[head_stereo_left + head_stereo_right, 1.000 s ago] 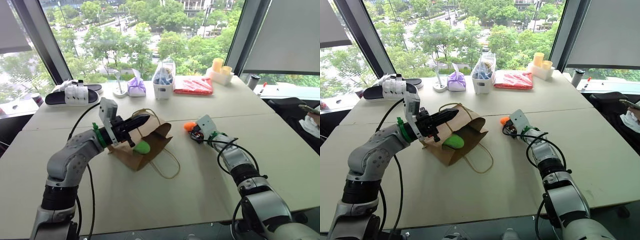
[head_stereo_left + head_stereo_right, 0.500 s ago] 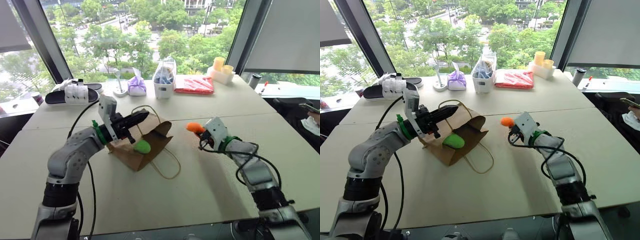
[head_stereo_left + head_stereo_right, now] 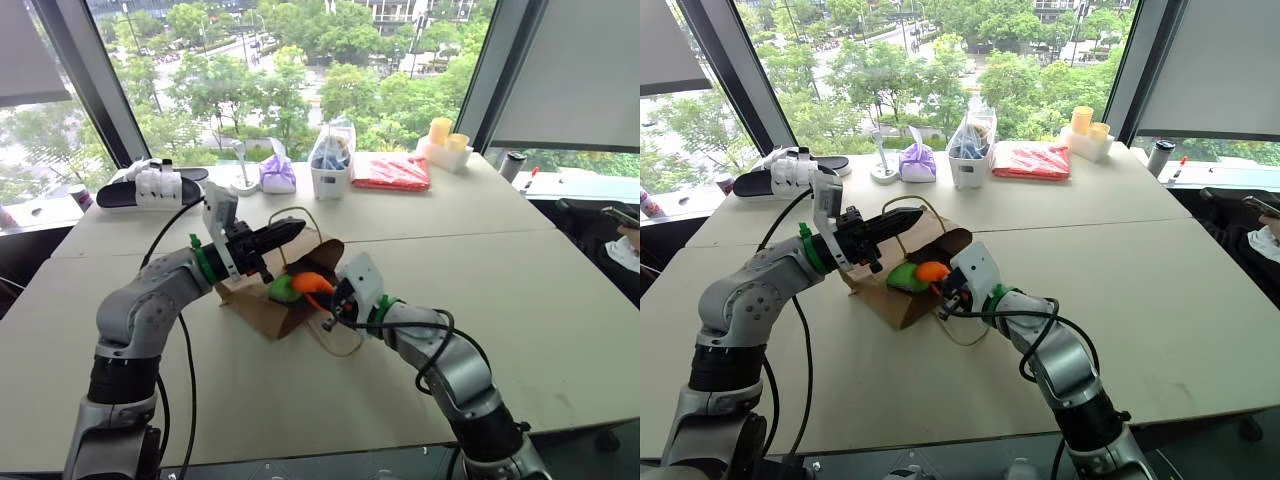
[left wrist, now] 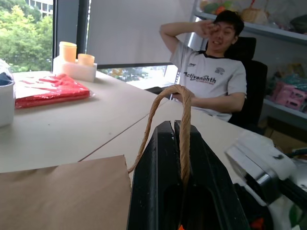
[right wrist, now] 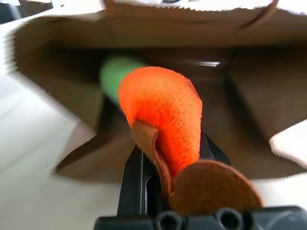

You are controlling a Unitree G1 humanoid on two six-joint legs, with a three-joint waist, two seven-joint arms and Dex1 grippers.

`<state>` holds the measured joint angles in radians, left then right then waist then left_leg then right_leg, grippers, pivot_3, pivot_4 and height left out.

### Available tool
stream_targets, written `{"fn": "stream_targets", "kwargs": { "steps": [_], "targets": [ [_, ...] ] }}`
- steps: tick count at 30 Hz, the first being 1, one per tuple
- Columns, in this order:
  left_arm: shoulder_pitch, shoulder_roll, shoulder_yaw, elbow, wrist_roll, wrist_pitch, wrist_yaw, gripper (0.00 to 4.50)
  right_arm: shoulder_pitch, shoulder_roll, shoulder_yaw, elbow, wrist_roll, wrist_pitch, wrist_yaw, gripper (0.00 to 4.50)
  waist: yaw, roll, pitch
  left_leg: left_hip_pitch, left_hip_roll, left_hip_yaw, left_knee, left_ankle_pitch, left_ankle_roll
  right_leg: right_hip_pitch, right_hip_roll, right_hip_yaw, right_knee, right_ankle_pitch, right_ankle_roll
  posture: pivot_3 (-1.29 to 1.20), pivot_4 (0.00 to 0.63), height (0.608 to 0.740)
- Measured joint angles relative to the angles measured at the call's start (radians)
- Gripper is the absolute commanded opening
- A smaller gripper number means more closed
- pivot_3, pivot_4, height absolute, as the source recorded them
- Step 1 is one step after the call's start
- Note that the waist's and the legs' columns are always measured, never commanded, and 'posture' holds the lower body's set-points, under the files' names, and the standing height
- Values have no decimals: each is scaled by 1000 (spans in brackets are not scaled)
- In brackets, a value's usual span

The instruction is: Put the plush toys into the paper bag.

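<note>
Plush toys first: I see the orange toy [image 5: 163, 115] pinched between the black fingers [image 5: 132, 184] of my right hand [image 3: 945, 290], held right at the mouth of the paper bag [image 3: 885, 300]; the green toy [image 3: 903, 277] lies inside that mouth, just beside the orange one on its left; from the right wrist view the green shape sits deeper in, behind the orange toy, with the brown inner walls of the bag around both. The bag lies on its side on the table [image 3: 520, 290], its opening turned toward my right arm; one cream string handle [image 4: 168, 110] arches up and runs down between the fingers of my left hand [image 3: 285, 233], which is closed tight on it and holds the upper edge of the bag lifted; a second string loop [image 3: 345, 345] trails on the table under my right wrist. Outward along the far edge by the window I see a purple tied pouch [image 3: 277, 173], a clear plastic bag with blue contents [image 3: 328, 155] in a white cup, a flat red packet [image 3: 388, 171], two yellow cups [image 3: 445, 133] on a white box, and a black-and-white sandal [image 3: 150, 187] to the left; from the left wrist view, a person [image 4: 211, 72] in a white shirt sits in a chair beyond the table.
</note>
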<state>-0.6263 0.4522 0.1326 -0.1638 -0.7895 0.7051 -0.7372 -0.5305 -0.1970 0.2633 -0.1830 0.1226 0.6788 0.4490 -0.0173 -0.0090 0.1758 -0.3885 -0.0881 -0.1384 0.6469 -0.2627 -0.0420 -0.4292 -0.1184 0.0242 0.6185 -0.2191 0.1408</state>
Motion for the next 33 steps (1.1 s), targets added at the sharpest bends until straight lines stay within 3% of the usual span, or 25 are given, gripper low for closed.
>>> {"fn": "stream_targets", "kwargs": {
  "steps": [10, 13, 19, 23, 33],
  "targets": [
    [9, 0, 8, -78, -50, 33, 44, 0, -217, 114, -15, 490, -58, -269, -44, 99, -4, 0, 0, 0, 0, 0, -1, 1, -2, -1, 0, 0, 0, 0, 0, 0, 150, 740],
    [19, -3, 10, -85, -53, 33, 60, 0, -285, 150, -30, 646, -67, -341, -54, 1283, -6, 0, 0, 0, 0, 0, -1, 1, -2, -1, 0, 0, 0, 0, 0, 0, 150, 740],
    [27, -4, 12, -93, -65, 32, 74, 0, -346, 177, -39, 814, -90, -441, -32, 4465, -11, 0, 0, -1, 0, 0, -1, 1, -2, -1, 0, 0, 0, 0, 0, 0, 150, 740],
    [28, -2, 15, -86, -62, 24, 74, 0, -270, 132, -23, 703, -100, -405, 26, 4465, -14, 0, 0, -1, 0, -1, -1, 1, -2, -2, 0, 0, 0, 0, 0, 0, 150, 740],
    [24, 12, 18, -10, -27, -14, 40, 0, 53, -161, -99, -102, 23, -3, 171, 4465, -16, 0, 0, -2, 0, -1, -1, -1, 2, -2, 0, 0, 0, 0, 0, 0, 150, 740]
  ]
}}
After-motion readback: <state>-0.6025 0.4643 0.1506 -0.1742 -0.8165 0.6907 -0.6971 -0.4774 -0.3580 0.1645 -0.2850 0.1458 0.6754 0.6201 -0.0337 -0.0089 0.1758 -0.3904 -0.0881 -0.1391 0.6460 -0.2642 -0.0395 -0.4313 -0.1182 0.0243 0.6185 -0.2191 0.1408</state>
